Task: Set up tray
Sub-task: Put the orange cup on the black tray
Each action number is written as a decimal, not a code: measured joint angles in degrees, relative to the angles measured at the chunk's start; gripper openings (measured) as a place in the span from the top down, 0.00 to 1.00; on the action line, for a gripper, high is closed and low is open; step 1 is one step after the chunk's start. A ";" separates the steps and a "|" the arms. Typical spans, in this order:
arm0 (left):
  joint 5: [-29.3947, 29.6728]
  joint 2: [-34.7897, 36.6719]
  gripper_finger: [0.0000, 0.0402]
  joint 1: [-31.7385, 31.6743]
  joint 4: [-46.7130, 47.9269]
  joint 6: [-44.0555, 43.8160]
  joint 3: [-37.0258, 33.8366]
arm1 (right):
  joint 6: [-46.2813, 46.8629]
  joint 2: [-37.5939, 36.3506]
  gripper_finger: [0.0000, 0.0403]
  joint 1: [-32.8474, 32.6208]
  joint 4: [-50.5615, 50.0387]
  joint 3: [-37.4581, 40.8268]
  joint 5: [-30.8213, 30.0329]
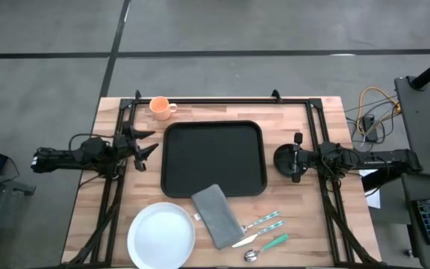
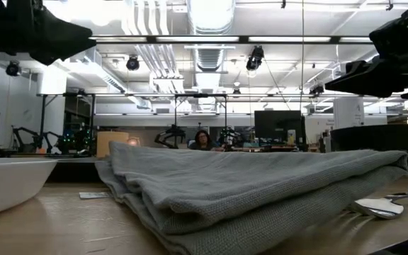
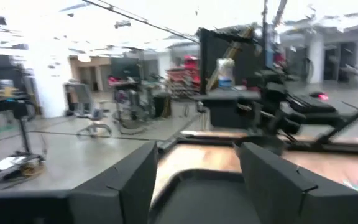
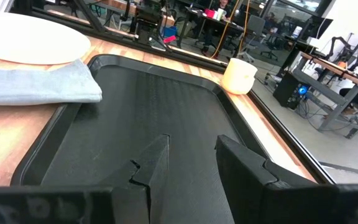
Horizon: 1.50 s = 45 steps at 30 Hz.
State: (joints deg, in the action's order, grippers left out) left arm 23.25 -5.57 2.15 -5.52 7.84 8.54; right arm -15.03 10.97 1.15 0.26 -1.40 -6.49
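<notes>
At the bottom of the overhead frame the plate point(image 1: 161, 235), the napkin point(image 1: 218, 215) and the cutlery point(image 1: 263, 235) lie in a row along the bench point(image 1: 297, 246) edge, probably staged for loading. Just above them, at centre frame, the tray point(image 1: 213, 158) sits bare (the napkin's corner overlaps its lower rim). The left claw point(image 1: 145, 142), fingers apart, hangs beside its left edge; the right claw point(image 1: 297, 157), partly open and holding nothing, waits at its right. A mug point(image 1: 160, 107) stands upper left. No writing is readable.
</notes>
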 joint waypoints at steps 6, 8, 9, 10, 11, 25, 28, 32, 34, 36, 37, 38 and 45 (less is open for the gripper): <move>0.13 -0.35 0.46 -0.02 -0.41 -2.47 2.03 | 0.00 0.01 0.69 0.00 -0.01 0.00 0.01; 0.19 -0.40 0.46 -0.02 -0.27 -2.92 2.41 | 0.00 0.00 0.70 0.02 0.01 0.00 0.00; 0.83 -0.62 0.46 0.02 -0.35 -3.02 2.63 | 0.00 0.00 0.69 0.00 -0.01 0.00 0.01; 2.02 -0.89 0.46 0.02 -0.37 -3.28 2.87 | 0.00 -0.01 0.70 0.02 0.00 -0.01 0.00; 3.88 -1.12 0.46 0.02 -0.27 -3.86 3.00 | 0.00 0.00 0.70 0.02 0.00 0.01 0.00; 16.88 -13.44 0.46 0.02 24.55 -17.58 20.77 | 0.00 0.01 0.70 0.02 0.01 -0.01 0.01; 20.32 -17.61 0.46 0.02 31.71 -21.53 25.36 | 0.00 0.00 0.70 0.02 -0.01 0.01 -0.01; 22.18 -23.41 0.46 -0.03 37.22 -25.71 29.16 | 0.00 0.01 0.70 0.00 -0.01 -0.01 0.01; 22.13 -26.08 0.46 -0.51 37.80 -26.02 30.47 | 0.00 0.01 0.69 0.02 -0.01 -0.01 0.01; 22.13 -28.33 0.46 -1.53 38.28 -26.01 31.62 | 0.00 0.00 0.70 0.00 -0.01 0.01 0.00; 22.13 -29.45 0.46 -2.23 38.87 -26.02 32.24 | 0.00 -0.01 0.70 0.02 -0.01 0.00 0.01; 22.13 -30.65 0.46 -3.17 39.92 -26.00 32.97 | 0.00 0.00 0.69 0.01 -0.01 0.01 0.00; 15.93 -37.71 0.46 -15.57 46.49 -25.35 38.33 | 0.00 0.01 0.70 0.01 -0.01 0.00 -0.01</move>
State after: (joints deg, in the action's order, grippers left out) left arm 39.19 -43.28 -13.41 40.98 -17.51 46.87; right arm -15.03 10.98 1.16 0.25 -1.40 -6.50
